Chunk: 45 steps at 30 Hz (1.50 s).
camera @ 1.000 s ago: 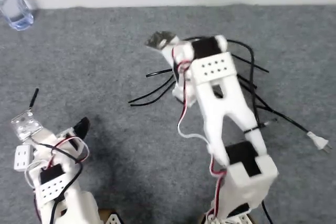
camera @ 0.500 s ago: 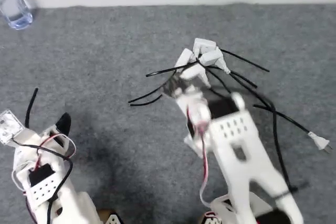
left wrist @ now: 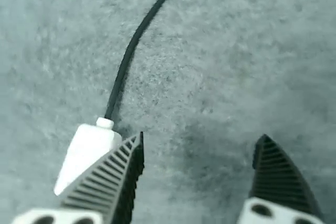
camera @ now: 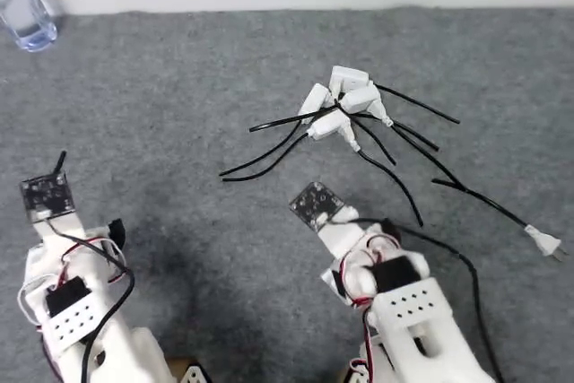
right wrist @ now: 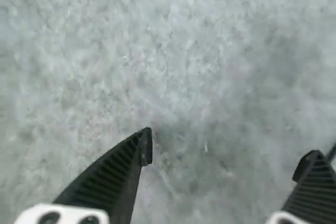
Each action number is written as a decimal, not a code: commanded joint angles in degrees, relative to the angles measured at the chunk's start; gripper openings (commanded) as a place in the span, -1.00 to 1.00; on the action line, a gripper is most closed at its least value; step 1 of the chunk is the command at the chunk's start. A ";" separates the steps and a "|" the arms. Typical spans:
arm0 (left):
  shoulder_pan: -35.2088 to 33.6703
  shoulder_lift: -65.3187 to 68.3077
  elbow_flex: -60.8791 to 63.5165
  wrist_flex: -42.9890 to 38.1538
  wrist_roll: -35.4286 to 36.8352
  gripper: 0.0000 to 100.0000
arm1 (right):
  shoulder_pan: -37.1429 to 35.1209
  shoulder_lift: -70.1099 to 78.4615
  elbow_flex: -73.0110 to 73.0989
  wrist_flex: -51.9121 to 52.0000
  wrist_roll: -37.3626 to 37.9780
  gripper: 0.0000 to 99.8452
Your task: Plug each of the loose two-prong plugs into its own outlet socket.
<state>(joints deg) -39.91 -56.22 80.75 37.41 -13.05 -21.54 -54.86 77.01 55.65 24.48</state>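
The grey carpet (camera: 179, 87) runs to a white wall at the far edge, and a broad stretch of it separates the left arm from the cluster of white sockets (camera: 341, 96) and black cords at centre far. A loose plug (camera: 545, 241) lies well apart, near the right edge. The right gripper (right wrist: 231, 150), spread wide over carpet, has pulled back from that cluster. The left gripper (left wrist: 201, 141) is only part open; its wrist view puts a white connector (left wrist: 86, 148) just beside one finger, while the high view gives the cord's tip (camera: 59, 163).
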 commanded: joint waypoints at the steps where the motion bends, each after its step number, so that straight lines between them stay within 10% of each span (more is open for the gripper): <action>1: -5.01 -0.88 -10.15 7.03 -9.41 -0.46 | 0.66 -1.10 1.49 -4.88 -0.09 -0.19; 7: -17.58 4.75 -31.16 24.70 -21.10 -0.51 | 0.57 -1.10 1.58 -4.97 -0.09 -0.19; 19: -18.90 56.88 -75.03 53.10 -26.55 -0.51 | 0.31 -1.45 3.08 -5.14 2.73 -0.19; 39: -18.90 80.26 -76.26 40.09 -28.75 -0.48 | 0.22 -1.54 3.16 -5.14 2.81 -0.19; 45: -18.73 81.23 -74.95 39.03 -28.75 -0.84 | 0.22 -1.54 3.16 -5.14 2.81 -0.19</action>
<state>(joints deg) -58.81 25.45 5.41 77.67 -41.36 -21.54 -55.38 80.44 51.52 26.77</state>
